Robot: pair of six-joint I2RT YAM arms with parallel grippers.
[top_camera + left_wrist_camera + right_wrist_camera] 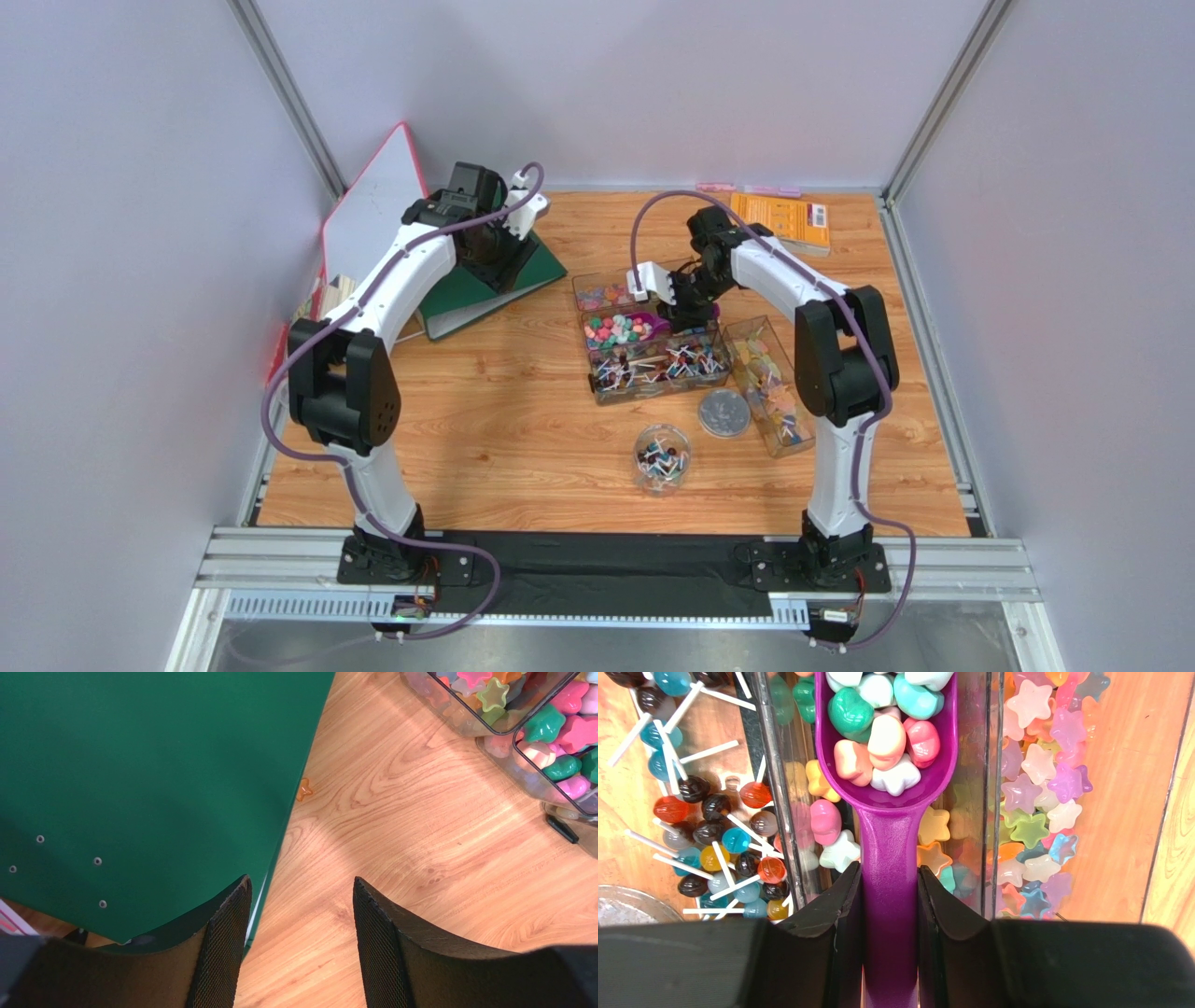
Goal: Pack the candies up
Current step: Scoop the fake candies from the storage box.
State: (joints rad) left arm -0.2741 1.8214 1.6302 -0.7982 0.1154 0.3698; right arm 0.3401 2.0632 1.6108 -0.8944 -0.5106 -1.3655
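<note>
The candies (624,329) fill clear plastic trays at the table's middle. My right gripper (889,870) is shut on the handle of a purple scoop (889,833). The scoop's bowl holds several green, pink, peach and white candies (885,735) above a tray. Lollipops on white sticks (710,833) lie in the tray in front of it, and star-shaped candies (1032,812) in the one behind it. A small clear jar (661,458) with a few candies stands nearer the arms. My left gripper (300,903) is open and empty over bare wood beside a green folder (140,777).
A round lid (724,413) lies beside the jar. Another candy tray (769,385) stands at the right. An orange book (786,217) lies at the back right, and a red-edged board (372,210) leans at the back left. One loose orange candy (303,789) lies by the folder.
</note>
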